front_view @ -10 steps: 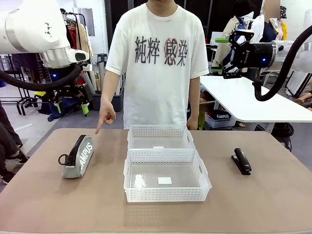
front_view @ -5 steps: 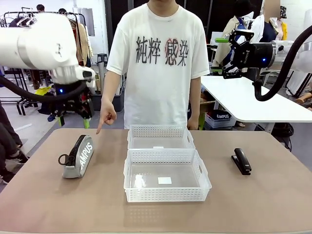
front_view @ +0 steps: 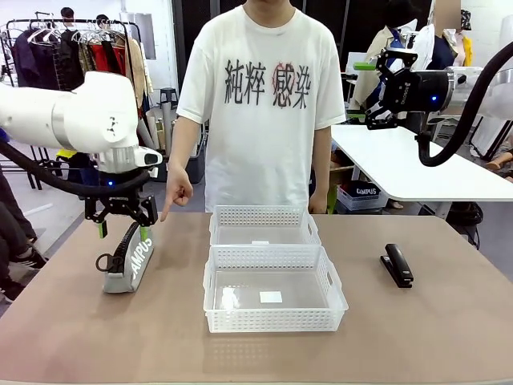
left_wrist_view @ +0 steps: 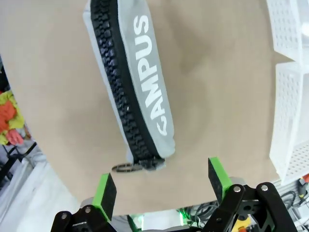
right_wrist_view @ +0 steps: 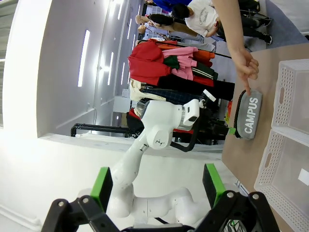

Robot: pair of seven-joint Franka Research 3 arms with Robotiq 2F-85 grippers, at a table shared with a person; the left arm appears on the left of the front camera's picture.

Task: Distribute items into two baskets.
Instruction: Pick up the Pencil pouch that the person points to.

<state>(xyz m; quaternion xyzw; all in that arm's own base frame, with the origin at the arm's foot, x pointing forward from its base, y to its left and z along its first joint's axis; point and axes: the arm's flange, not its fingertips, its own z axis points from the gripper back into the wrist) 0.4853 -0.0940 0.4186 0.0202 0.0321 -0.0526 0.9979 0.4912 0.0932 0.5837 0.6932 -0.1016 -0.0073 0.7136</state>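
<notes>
The grey "CAMPUS" zip pouch (front_view: 130, 258) stands on its edge at the table's left, zipper up. My left gripper (front_view: 122, 228) hangs open just above the pouch's near end, its green pads on either side of the zipper line. In the left wrist view the pouch (left_wrist_view: 140, 87) lies ahead of the open gripper (left_wrist_view: 161, 186), apart from it. The black stapler (front_view: 397, 265) lies at the right. Two white lattice baskets sit in the middle, the far basket (front_view: 260, 215) behind the near basket (front_view: 272, 319). My right gripper (front_view: 383, 88) is raised high at the right, open and holding nothing.
A person in a white T-shirt stands at the far side; one hand (front_view: 175, 195) points a finger down at the table just beyond the pouch. In the right wrist view that hand (right_wrist_view: 246, 65) is right above the pouch (right_wrist_view: 250, 115). A white table (front_view: 401, 164) stands behind on the right.
My left arm has moved almost straight down, bringing its open gripper to just over the pouch. The right arm and the person's pointing hand have stayed put.
</notes>
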